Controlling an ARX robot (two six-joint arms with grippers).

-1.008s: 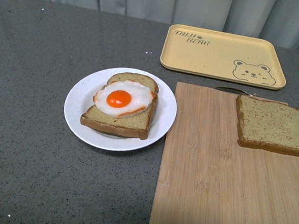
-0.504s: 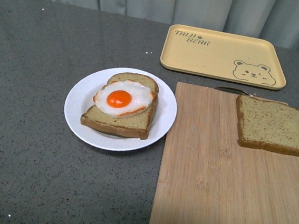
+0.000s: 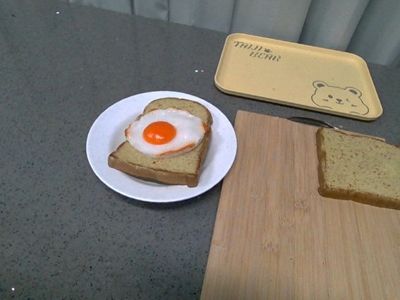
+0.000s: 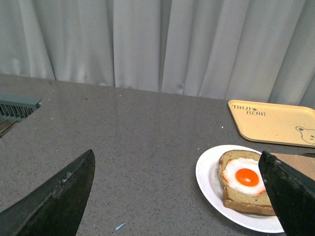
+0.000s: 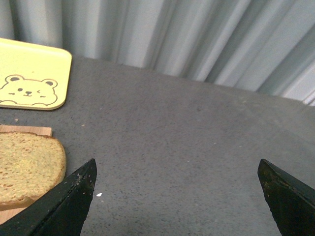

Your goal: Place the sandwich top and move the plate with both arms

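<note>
Ahead of the left gripper (image 4: 175, 152), off toward one finger and outside the middle of its span, sits the plate (image 4: 206, 172) with the egg-topped slice (image 4: 246, 184) on it. The jaws stand wide apart with nothing between them, well above the grey counter (image 4: 123, 147).

The right gripper (image 5: 177, 161) is equally wide and empty. The sandwich top (image 5: 27, 167) lies outside its span, beyond the finger on the plate's side, so the gripper is not lined up over the bread at all.

Neither arm shows in the front view, which gives the layout plainly. The sandwich top rests flat at the far right corner of the wooden cutting board (image 3: 297, 244), well apart from the plate, whose rim just meets the board's left edge. The yellow tray (image 3: 293, 70) sits empty beyond the board.

My reading is that nothing of the task is done: the bread is untouched, the egg slice is uncovered, and the plate is ungripped. All of it remains: picking up the top, setting it over the egg, then the two-armed plate move (where to, the pictures do not say).
</note>
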